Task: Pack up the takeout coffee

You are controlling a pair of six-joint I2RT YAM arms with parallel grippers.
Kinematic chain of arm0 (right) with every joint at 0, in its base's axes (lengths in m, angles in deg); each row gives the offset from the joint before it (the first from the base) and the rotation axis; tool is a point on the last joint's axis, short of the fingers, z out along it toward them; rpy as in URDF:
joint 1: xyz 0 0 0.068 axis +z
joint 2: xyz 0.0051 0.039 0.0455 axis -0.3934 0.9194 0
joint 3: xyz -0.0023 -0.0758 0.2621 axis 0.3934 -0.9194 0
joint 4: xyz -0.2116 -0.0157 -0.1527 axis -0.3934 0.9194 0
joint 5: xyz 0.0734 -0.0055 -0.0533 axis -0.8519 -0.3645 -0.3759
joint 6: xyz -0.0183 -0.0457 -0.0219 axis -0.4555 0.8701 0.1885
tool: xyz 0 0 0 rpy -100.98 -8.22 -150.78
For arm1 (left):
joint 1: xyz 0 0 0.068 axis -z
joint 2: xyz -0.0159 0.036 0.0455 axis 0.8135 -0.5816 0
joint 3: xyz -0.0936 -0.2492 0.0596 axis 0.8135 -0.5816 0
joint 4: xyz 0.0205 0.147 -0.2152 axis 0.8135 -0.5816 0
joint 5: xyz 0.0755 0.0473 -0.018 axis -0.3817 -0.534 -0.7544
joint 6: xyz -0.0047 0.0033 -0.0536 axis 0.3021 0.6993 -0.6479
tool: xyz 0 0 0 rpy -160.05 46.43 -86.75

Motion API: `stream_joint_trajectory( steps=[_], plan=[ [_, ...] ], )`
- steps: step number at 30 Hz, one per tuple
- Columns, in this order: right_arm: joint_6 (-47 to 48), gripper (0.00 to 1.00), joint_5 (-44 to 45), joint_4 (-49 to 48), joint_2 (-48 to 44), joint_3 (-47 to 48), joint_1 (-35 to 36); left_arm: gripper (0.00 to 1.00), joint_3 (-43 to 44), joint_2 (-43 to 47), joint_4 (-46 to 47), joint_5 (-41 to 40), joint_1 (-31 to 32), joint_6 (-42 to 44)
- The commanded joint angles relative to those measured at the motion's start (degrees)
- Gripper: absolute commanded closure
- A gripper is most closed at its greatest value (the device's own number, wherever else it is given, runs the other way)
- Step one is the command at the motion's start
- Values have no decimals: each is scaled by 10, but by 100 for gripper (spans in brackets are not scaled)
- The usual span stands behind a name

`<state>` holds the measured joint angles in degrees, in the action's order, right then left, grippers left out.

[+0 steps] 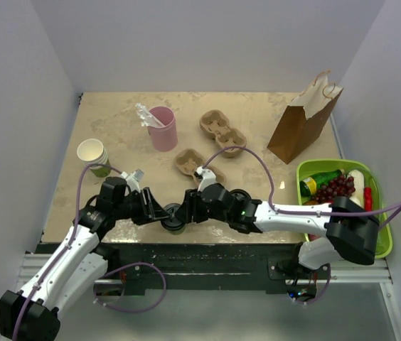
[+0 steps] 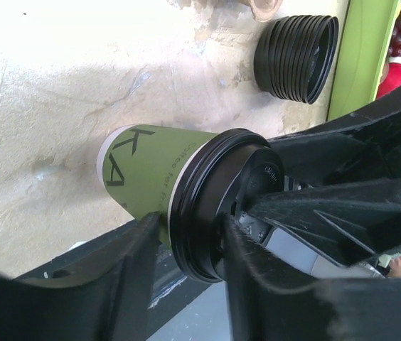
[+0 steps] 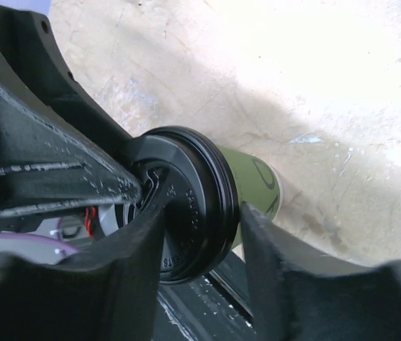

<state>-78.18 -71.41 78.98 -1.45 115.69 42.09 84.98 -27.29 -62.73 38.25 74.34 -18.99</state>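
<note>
Item: takeout coffee (image 2: 151, 174), at near edge of table (image 1: 115, 124).
Grip: left gripper (image 2: 190, 241) stands open at the black lid (image 2: 211, 206); right gripper (image 3: 204, 213) straddles it, contact unclear. Upright, long axis vertical, lid uppermost.

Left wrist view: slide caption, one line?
Left gripper stands open at the takeout coffee's black lid; right gripper flanks the same lid from opposite.
</note>
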Motion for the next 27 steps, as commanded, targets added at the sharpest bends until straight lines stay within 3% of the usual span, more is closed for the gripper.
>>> stream_joint_trajectory(
  steps=[1,2,5,11,12,18,27],
  plan=[
    [42,44,48,194,41,73,1,48,-25,-9,-51,-27,1,10],
    [19,41,47,283,50,106,2,47,-14,-9,-51,-25,1,10],
    [-3,36,41,346,61,183,6,35,15,-10,-51,-20,1,10],
    [-59,29,25,333,33,202,6,22,62,-18,-63,-32,1,7],
    [-68,27,23,332,28,196,6,16,62,-19,-60,-34,1,7],
    [-106,25,-22,261,-18,140,9,4,59,-26,-43,-16,1,9],
    [-143,24,-38,217,-15,111,17,2,24,9,-51,23,1,11]
  ],
)
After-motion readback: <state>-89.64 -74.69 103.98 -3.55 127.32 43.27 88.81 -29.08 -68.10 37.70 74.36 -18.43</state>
